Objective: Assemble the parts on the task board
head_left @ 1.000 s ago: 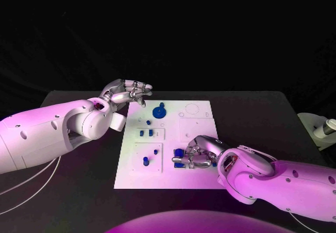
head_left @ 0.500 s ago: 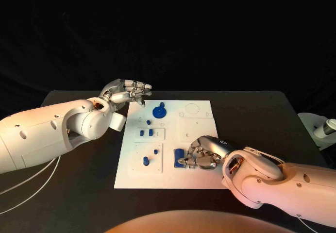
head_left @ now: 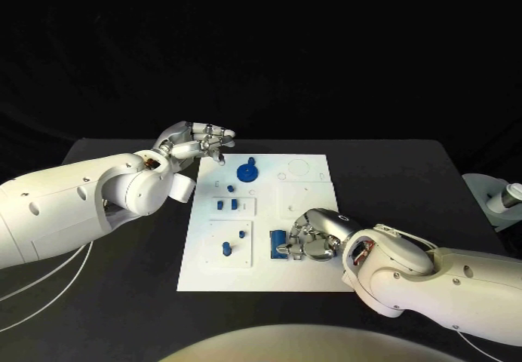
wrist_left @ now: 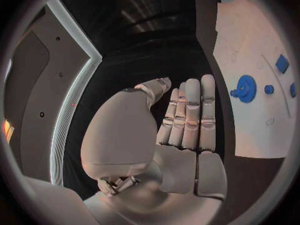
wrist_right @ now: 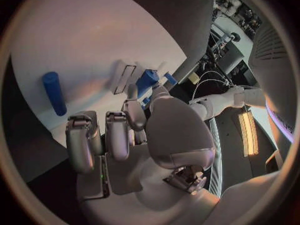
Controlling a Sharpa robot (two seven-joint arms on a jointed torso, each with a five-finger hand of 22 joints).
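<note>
The task board [head_left: 261,226] lay flat in the middle of the black bench [head_left: 413,173], its long side running away from the robot. The parts were spread over it: a blue gear [head_left: 248,174] near the far edge, small blue pieces [head_left: 226,204] in the recessed panel at mid-board, a blue peg [head_left: 226,249] in the near-left panel, and a blue block cluster [head_left: 282,246] near the board's middle on the near side.

The right hand [head_left: 313,240] hovered well above the board, directly beside that cluster, with its fingers [wrist_right: 119,132] curled downward. In the right wrist view a blue cylinder [wrist_right: 54,92] lay on the board just beyond the fingers, apart from them. Whether the hand pinched a part could not be told; contact was hidden under the palm. The placement suggested work on the near-centre socket.

The left hand [head_left: 198,143] hovered off the board's far-left corner, over the bench. Its fingers [wrist_left: 194,112] were straight, side by side, and held nothing. It was probably parked clear so that the right arm had room.
</note>
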